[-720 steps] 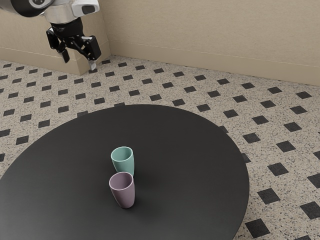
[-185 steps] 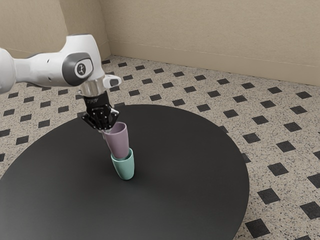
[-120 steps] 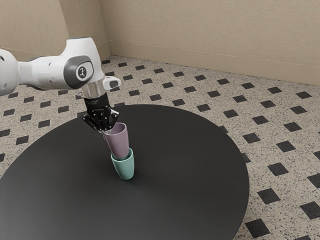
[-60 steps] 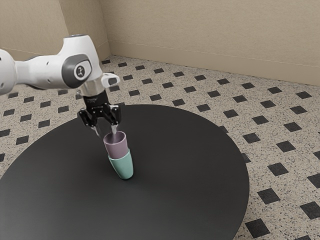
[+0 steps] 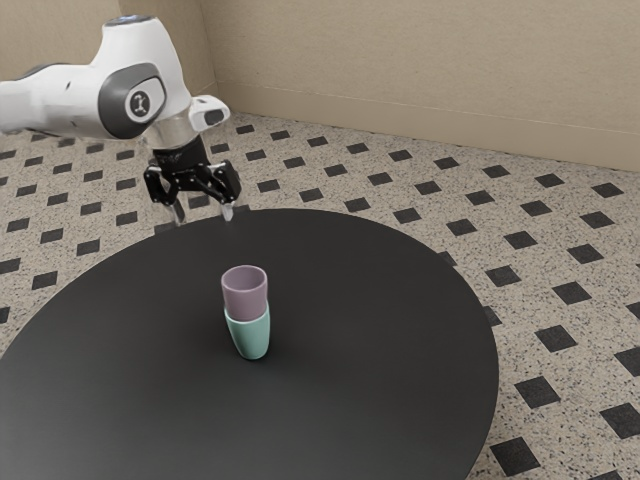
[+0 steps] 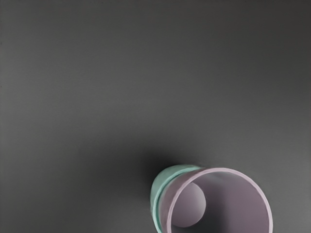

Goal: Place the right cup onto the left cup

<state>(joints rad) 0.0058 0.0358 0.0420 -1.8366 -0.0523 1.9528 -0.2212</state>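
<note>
My gripper [image 5: 203, 212] is up above the cups, its two fingers spread apart with nothing between them. Below it, the purple cup [image 5: 245, 297] stands upright with its lower part inside the teal cup [image 5: 250, 335], which rests upright on the table. In the wrist view the purple cup [image 6: 243, 199] shows its open mouth and inner bottom, and the rim of the teal cup [image 6: 163, 188] curves around its lower part.
The round black table [image 5: 380, 340] carries the stacked cups. Its curved far edge lies below my hand, with the speckled tiled floor [image 5: 420, 165] and a beige wall [image 5: 430, 60] beyond.
The gripper has opened, let go of the purple cup and risen away from it. The purple cup has sunk deeper into the teal cup, and the leaning stack has straightened.
</note>
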